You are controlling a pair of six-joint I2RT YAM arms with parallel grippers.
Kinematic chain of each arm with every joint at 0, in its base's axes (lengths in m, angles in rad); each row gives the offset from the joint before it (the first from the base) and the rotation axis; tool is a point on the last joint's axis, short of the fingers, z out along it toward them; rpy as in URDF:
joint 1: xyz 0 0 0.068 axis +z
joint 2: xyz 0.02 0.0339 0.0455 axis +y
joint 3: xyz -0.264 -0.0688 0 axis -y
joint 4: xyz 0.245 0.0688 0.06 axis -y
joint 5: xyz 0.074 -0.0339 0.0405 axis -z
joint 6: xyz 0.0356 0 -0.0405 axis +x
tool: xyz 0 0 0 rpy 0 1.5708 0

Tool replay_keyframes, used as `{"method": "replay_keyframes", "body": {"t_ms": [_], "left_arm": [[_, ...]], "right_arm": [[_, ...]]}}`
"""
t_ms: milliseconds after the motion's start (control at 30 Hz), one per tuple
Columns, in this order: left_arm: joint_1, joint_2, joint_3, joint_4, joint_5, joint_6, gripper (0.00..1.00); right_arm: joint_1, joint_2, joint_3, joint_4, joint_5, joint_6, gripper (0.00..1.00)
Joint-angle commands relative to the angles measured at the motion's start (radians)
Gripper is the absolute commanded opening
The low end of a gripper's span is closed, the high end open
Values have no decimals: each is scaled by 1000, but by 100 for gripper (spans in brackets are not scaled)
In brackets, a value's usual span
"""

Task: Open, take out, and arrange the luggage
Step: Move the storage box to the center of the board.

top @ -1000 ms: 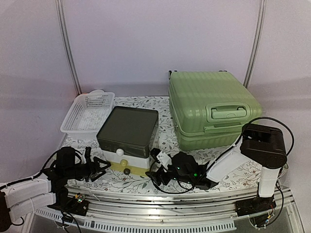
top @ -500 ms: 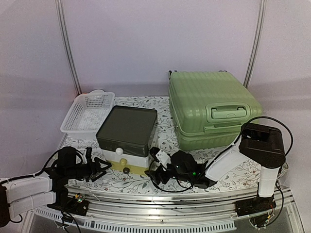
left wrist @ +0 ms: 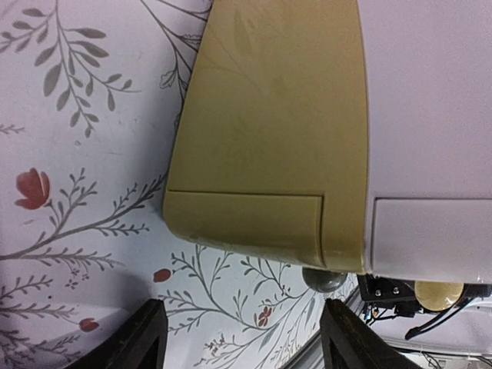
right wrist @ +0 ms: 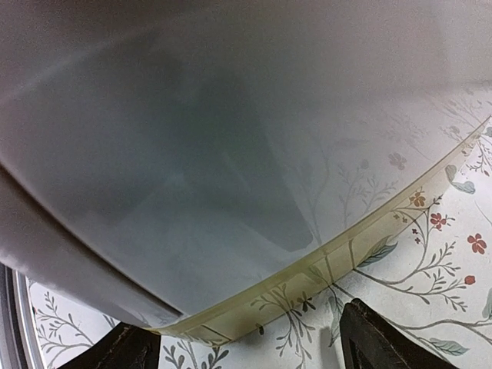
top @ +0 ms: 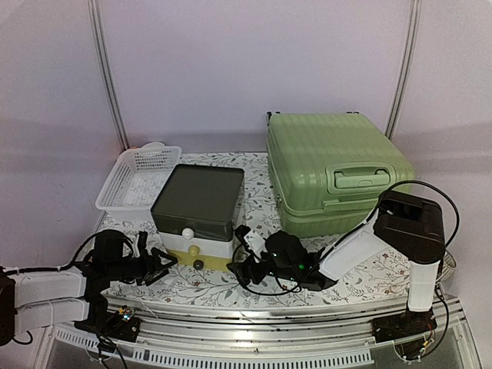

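Pale lilac walls are closing in the scene behind a worktop [top: 361, 280] that is wearing a flowered cloth. Well beyond the right pincer [top: 243, 266], off to its right, the luggage [top: 323, 154] is lying flat with its ribbed green shell shut and its recessed handle facing the arms. Neither pincer is touching it.

Between the two pincers and just ahead of both, a drawer box [top: 198, 201] with a dark lid is sitting on a yellow base. Farther out from the left pincer [top: 163, 266], behind the box's left side, a white mesh basket [top: 138, 181] is resting at the worktop's far left.

The left pincer is hanging low over the cloth with its jaws standing partly open and gripping nothing. In its wrist view the yellow base's corner is lying just in front of the fingers [left wrist: 142, 342], apart from them. The right pincer is spread wide and carrying nothing. Its wrist view is showing the box's pale side wall filling the space just ahead of its fingers [right wrist: 377, 342].

On the box front, between the two pincers, a white knob [top: 187, 233], a yellow knob [top: 194, 250] and a dark knob [top: 198, 264] are showing.
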Motion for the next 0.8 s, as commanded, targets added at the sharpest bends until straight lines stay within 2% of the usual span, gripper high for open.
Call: {"method": "replay_keyframes", "body": {"t_ms": [0,467,633,767], "left_arm": [[15,-7,27,-29,2,37,70],[13,-110,6,-101,10,11,71],[2,-111,-6,-55,12,1,68],[2,-51,-9,46,8,-8,64]], "right_arm": [[-43,10,32,-10,72,32,81],[-15,-65,-27,25,12,-34,90],[-7,-69,-24,29,14,-39,90],[-8,-59,-5,28,22,-37,89]]}}
